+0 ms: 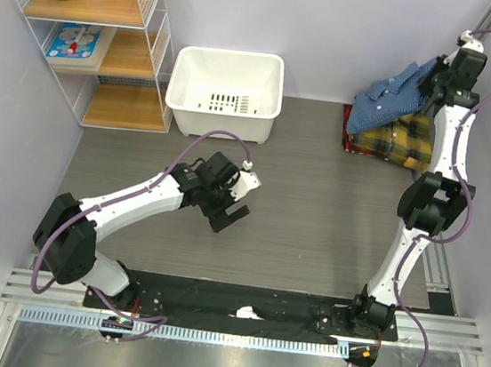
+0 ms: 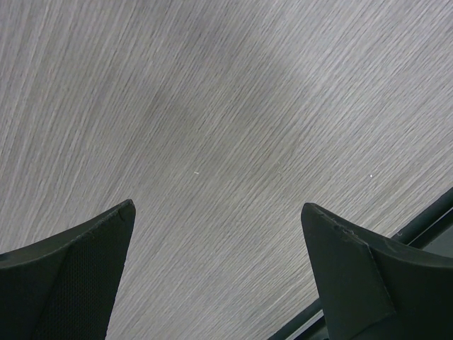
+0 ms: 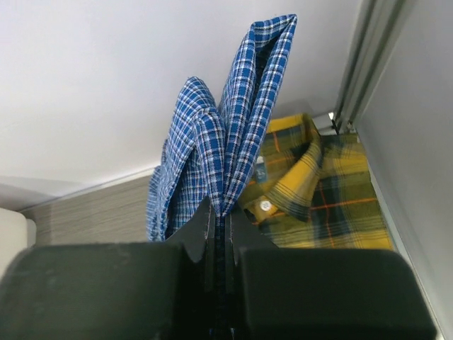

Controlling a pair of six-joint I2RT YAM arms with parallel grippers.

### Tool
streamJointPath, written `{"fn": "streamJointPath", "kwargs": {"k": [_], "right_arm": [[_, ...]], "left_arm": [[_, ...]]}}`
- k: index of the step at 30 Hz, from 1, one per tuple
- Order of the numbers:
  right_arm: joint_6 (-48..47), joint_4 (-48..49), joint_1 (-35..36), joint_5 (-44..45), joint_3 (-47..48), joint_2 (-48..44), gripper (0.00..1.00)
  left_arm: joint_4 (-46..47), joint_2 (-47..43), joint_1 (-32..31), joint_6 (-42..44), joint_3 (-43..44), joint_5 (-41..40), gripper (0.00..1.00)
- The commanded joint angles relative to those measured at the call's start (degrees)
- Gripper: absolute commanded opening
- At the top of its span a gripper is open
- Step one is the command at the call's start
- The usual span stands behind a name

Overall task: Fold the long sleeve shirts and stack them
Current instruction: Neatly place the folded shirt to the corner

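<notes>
Now — blue shirt [image 3: 237,120] in right gripper [image 3: 219,212]

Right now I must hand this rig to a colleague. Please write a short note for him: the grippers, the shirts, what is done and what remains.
Left gripper: open, empty, over the bare table.
Right gripper: shut on the blue shirt, held up at the far right corner.
Yellow plaid shirt: lies on the table below the blue one and looks folded.
Done: probably the fold of the yellow plaid shirt and of the blue one.
Left: stack the folded blue shirt on the yellow one.
</notes>
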Motion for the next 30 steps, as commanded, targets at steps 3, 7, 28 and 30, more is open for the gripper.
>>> {"fn": "streamJointPath", "kwargs": {"k": [3,7,28,30], "right_arm": [[-0.15,3.13,-5.15,-11.1,-0.28,2.5,0.01],[-1.12,6.46,-8.23,-15.33,-1.59,4.61,0.01],[-9.39,17.37,-12.72,-23.24,-5.2,6.03,0.95],[-11.21,16.59,-12.63,-23.07,-4.68,4.19,0.99]], "left_arm": [[-1.69,1.02,0.24,0.84,3.5,-0.51,1.0],[-2.13,1.72,0.24,0.84,4.03,-0.51,1.0],[-6.08,1.46,4.8,-1.17,5.61,5.81,1.0],[-5.91,1.02,7.88,-2.58,6.22,9.48,1.0]]}}
